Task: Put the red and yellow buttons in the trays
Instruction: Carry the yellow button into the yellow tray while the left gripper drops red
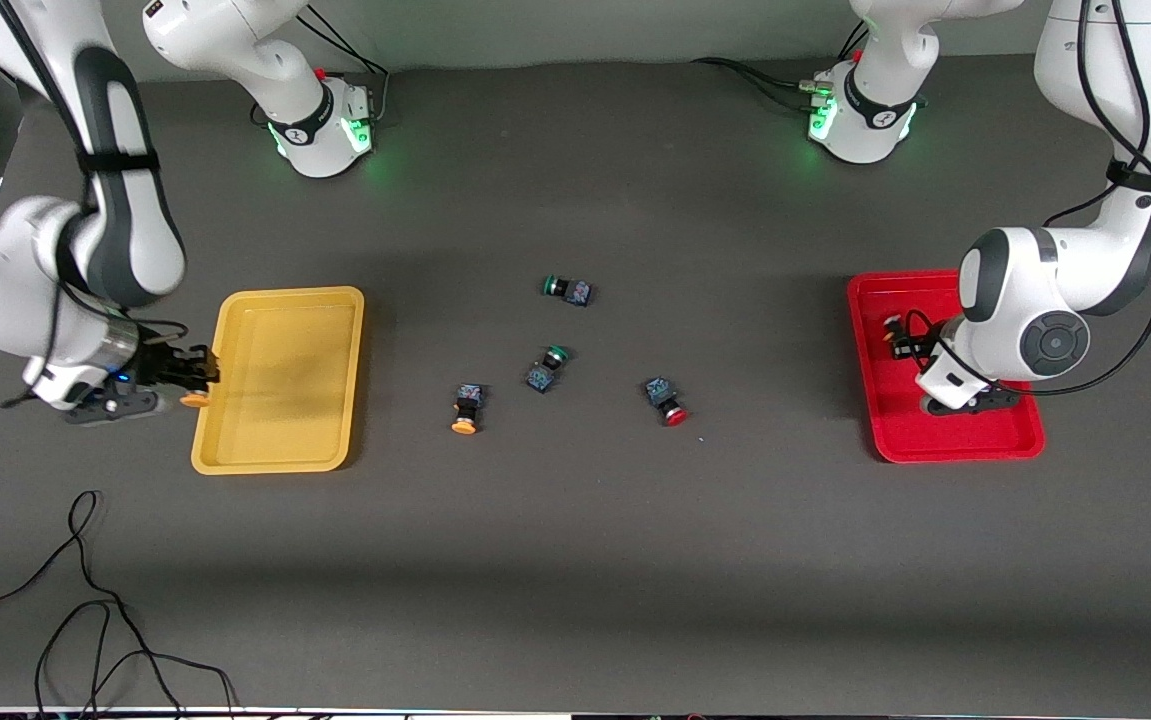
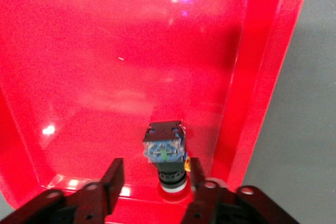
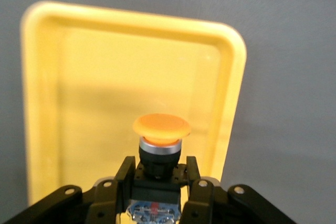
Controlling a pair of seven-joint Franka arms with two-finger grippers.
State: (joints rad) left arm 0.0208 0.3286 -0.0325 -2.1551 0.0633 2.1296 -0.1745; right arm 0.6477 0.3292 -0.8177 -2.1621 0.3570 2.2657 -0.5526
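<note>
The table (image 1: 575,560) is covered with a dark grey mat, and black cables (image 1: 85,620) lie at its edge nearest the front camera. In the front view, my right gripper (image 1: 197,385) is just over the rim of the yellow tray (image 1: 235,450) at the right arm's end, and an orange button (image 1: 194,399) shows only partly under it. My left gripper (image 1: 897,335) is over the red tray (image 1: 935,445); the bent wrist hides much of that tray. In the middle lie one orange-capped button (image 1: 466,408), one red-capped button (image 1: 666,400) and two green buttons (image 1: 567,289) (image 1: 546,367), all apart.

In the left wrist view, my fingers (image 2: 113,177) are spread. A button (image 2: 167,153) lies between them on the red tray floor (image 2: 105,77), near the rim. Its cap is mostly hidden, so I cannot tell the colour.

In the right wrist view, my fingers (image 3: 125,174) pinch the black body of the orange button (image 3: 160,129), cap pointing over the yellow tray (image 3: 79,77).
</note>
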